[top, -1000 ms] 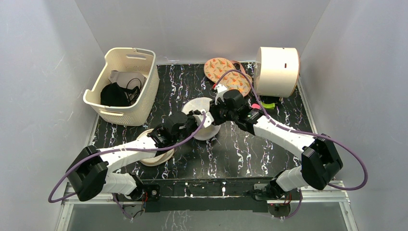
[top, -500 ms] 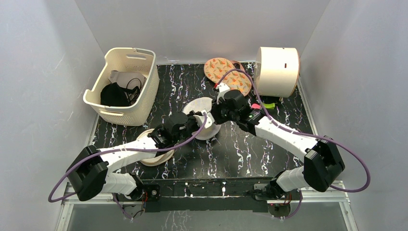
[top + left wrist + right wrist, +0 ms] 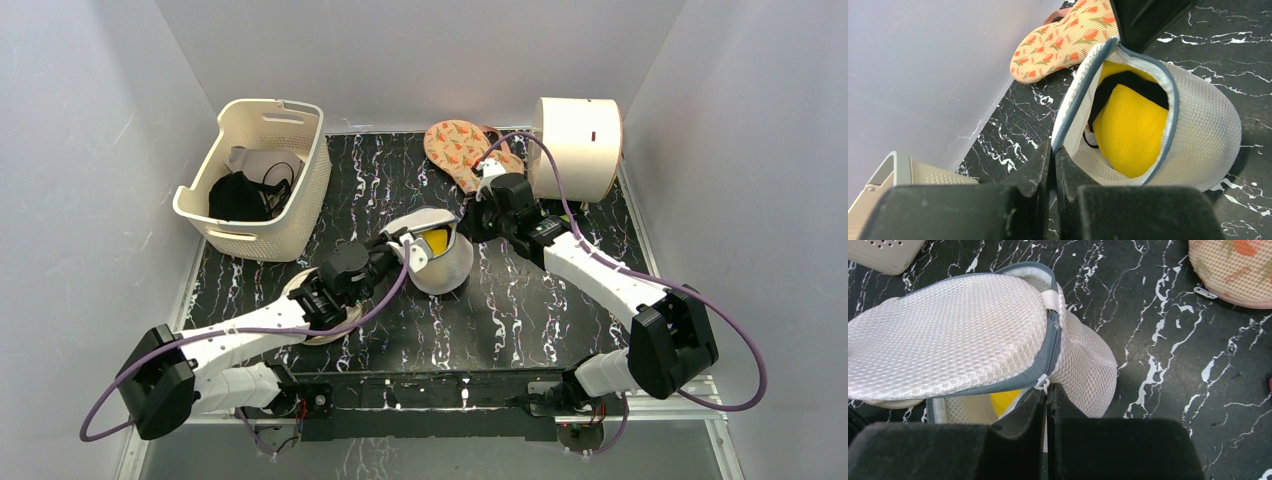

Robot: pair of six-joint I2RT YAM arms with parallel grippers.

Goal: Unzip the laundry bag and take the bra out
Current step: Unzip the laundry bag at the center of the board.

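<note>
The white mesh laundry bag [image 3: 445,268] lies mid-table with its zipper rim partly open and one dome half lifted. The bra's yellow part [image 3: 437,240] shows in the gap. In the left wrist view the bag [image 3: 1203,125] gapes and the bra [image 3: 1130,130] shows yellow with black trim. My left gripper [image 3: 1054,150] is shut on the bag's grey zipper rim; it also shows in the top view [image 3: 398,247]. My right gripper [image 3: 1046,390] is shut on the white zipper pull at the rim, below the lifted half [image 3: 948,335]; in the top view it [image 3: 470,226] sits at the bag's right side.
A cream basket [image 3: 300,175] holding a black garment [image 3: 238,197] stands at the back left. A patterned round pouch [image 3: 455,145] and a cream drum [image 3: 575,145] stand at the back right. A beige round pouch [image 3: 322,328] lies under my left arm.
My right gripper has moved back and to the right with the zipper pull. The bag has opened and the yellow of the bra now shows. My left arm has drawn slightly left.
</note>
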